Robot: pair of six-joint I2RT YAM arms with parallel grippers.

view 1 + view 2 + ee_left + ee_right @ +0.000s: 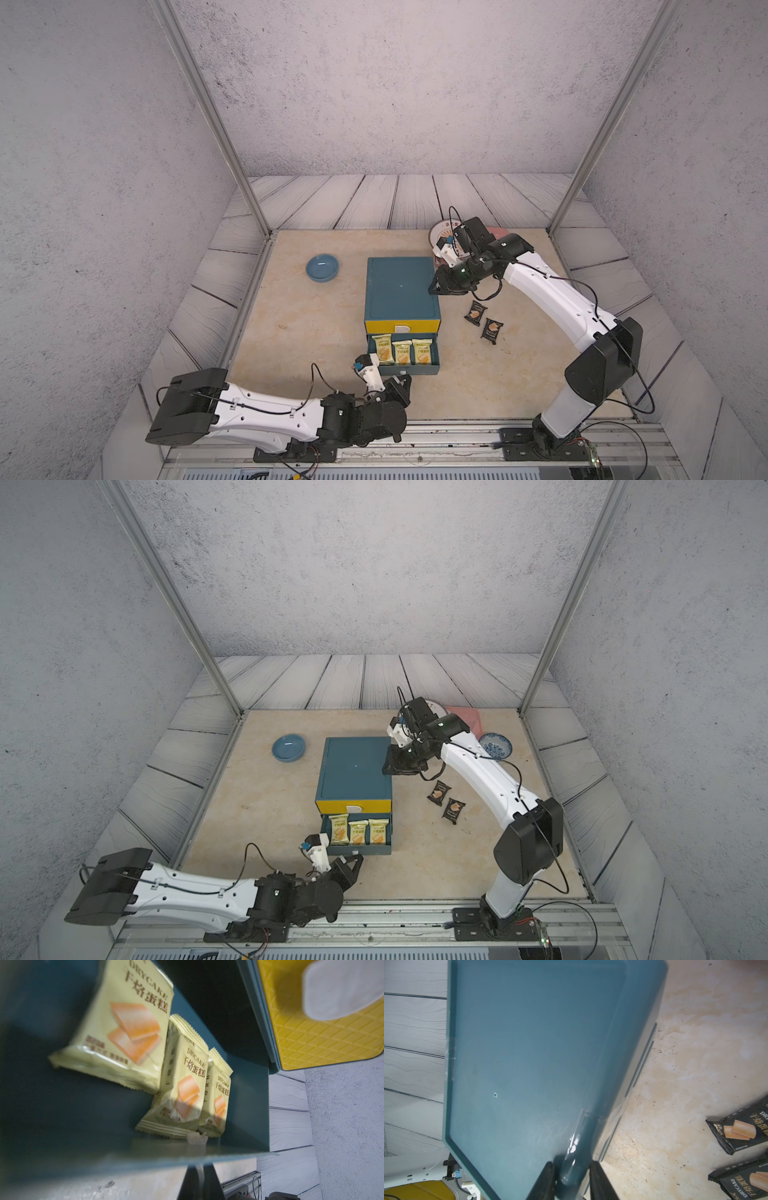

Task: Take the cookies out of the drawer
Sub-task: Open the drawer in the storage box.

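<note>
The teal cabinet [399, 286] has its lower drawer [434, 353] pulled open. Three pale yellow cookies packets [402, 352] lie in it side by side, seen close in the left wrist view [128, 1028]. Two black cookies packets [475, 312] [491, 330] lie on the table to the cabinet's right, also in the right wrist view [741, 1130]. My left gripper [404, 377] [200, 1167] is shut at the drawer's front, on its small handle. My right gripper [434, 286] [572, 1178] is clamped on the cabinet top's right rim, with one finger on each side.
The yellow upper drawer [382, 326] is closed. A blue bowl [322, 268] sits left of the cabinet. Behind the right arm are a round plate [440, 232], a pink item [465, 715] and a patterned bowl [495, 745]. Metal posts stand at the table's back corners.
</note>
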